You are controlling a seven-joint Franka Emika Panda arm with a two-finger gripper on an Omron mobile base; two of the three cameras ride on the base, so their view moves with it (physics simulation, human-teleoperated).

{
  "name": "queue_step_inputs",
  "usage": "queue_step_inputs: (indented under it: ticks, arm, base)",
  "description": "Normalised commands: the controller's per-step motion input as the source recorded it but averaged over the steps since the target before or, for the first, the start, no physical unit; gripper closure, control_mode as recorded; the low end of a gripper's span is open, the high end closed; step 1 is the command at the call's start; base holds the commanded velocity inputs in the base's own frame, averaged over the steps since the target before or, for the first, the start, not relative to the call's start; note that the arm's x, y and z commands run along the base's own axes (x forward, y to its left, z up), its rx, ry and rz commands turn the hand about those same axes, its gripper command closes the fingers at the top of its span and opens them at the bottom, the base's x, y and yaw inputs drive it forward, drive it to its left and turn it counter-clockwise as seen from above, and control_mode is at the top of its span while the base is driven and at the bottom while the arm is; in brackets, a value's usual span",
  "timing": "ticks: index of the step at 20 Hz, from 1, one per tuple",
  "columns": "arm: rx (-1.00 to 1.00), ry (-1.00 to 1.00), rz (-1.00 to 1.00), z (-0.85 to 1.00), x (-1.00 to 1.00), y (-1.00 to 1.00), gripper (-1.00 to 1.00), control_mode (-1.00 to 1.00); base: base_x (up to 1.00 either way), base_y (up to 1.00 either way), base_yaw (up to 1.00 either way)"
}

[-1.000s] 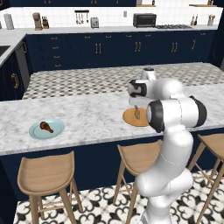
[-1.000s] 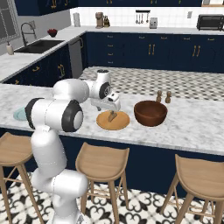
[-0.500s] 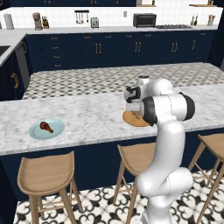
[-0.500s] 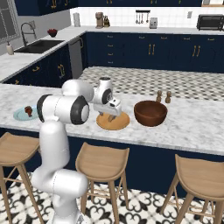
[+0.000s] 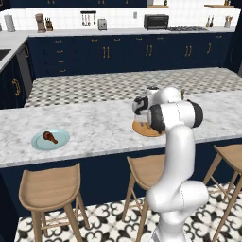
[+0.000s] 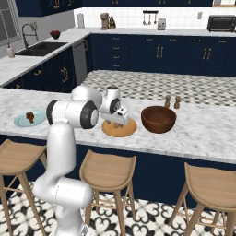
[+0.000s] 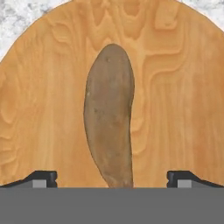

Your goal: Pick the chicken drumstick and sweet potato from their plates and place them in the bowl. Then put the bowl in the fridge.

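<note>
Sweet potato (image 7: 109,116): 1, olive-tan, lying lengthwise at the middle of the wooden plate (image 7: 183,100), in line with the gap between the 2 finger tips
Gripper (image 7: 112,178): jaws spread wide, 1 tip on each side of the potato's near end, neither touching it; poised low over the wooden plate (image 6: 119,128) on the marble counter (image 6: 203,133)
Bowl (image 6: 158,119): 1, dark reddish-brown, upright, just beside the wooden plate on the counter
Drumstick (image 5: 49,137): 1, on the light blue plate (image 5: 50,140), well apart from the arm
Stools (image 5: 49,188): wooden, under the counter's near edge
</note>
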Motion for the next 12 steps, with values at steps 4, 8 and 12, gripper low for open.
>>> queue_step_inputs:
  ticks: [4,8,12]
  arm:
    - [0.00,-0.04,0.00,-0.27,0.35,0.00,-1.00,-1.00]
    - [0.00,0.00,0.00,0.00,0.02,0.00,1.00,-1.00]
    - [0.00,0.00,0.00,0.00,0.00,0.00,1.00,-1.00]
  base:
    - [0.00,0.00,0.00]
    - [0.00,0.00,0.00]
    - [0.00,0.00,0.00]
